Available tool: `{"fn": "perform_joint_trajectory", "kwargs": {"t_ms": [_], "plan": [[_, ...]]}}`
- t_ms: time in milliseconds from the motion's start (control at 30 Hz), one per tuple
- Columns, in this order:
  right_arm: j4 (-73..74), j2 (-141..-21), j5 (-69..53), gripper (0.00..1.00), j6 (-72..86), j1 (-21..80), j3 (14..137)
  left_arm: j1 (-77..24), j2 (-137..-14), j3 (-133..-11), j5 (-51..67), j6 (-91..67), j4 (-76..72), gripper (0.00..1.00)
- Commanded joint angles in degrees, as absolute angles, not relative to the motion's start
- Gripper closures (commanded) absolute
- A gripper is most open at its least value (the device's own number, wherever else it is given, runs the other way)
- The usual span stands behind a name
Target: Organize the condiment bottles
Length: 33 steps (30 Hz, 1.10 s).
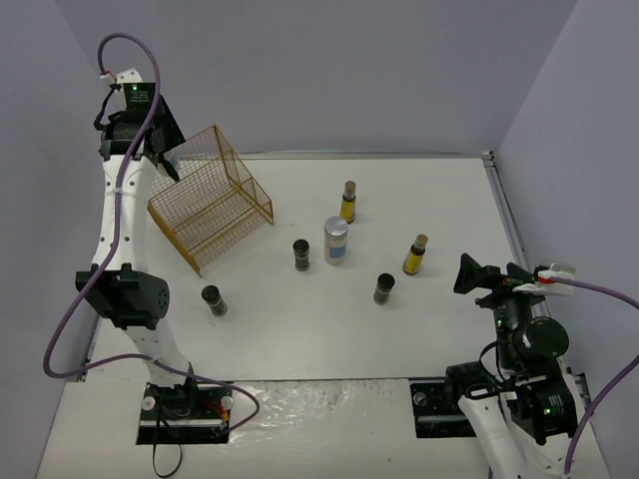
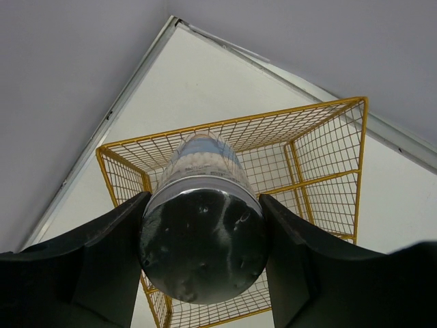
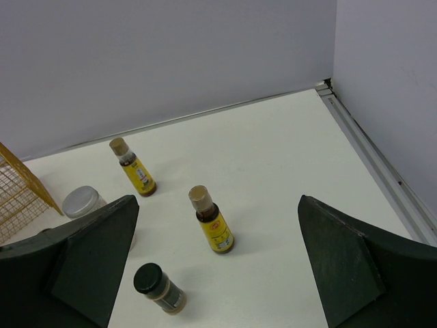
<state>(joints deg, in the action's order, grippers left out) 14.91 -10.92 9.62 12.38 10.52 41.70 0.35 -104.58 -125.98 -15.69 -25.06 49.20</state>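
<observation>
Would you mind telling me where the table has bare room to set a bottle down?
Bare: the near strip between the dark jars and the arm bases, and the far right corner beyond the yellow bottles. Crowded: the centre around the silver-lidded bottle; the wire rack fills the far left.

Left arm reaches high, fingers clamped on a bottle; right arm folded but also high, fingers spread wide.
</observation>
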Motion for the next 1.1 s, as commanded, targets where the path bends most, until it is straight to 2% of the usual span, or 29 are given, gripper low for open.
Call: {"fn": "perform_joint_trajectory", "kwargs": {"t_ms": [0, 233, 733, 833, 1000, 1067], "plan": [[9.74, -10.60, 9.32, 0.00, 12.30, 10.63, 41.66, 2.54, -103.56, -125.60, -14.85, -27.02, 45.31, 1.00], [9.73, -10.26, 9.40, 0.00, 12.33, 10.63, 41.57, 3.30, -102.73, -120.61, -14.20, -28.21, 44.18, 1.00], [9.58, -9.23, 9.76, 0.00, 12.30, 10.72, 41.31, 6.68, -112.46, -124.55, -9.47, -29.79, 50.26, 0.97], [9.58, -9.05, 9.76, 0.00, 12.30, 10.63, 41.22, 6.84, -113.09, -123.71, -9.91, -29.96, 49.96, 0.93], [9.58, -9.06, 9.58, 0.00, 12.30, 10.63, 41.22, 6.94, -114.01, -122.96, -9.58, -30.32, 49.95, 0.80], [9.58, -9.08, 9.52, 0.00, 12.30, 10.63, 41.22, 7.00, -114.11, -122.66, -9.58, -30.32, 50.25, 0.69]]}}
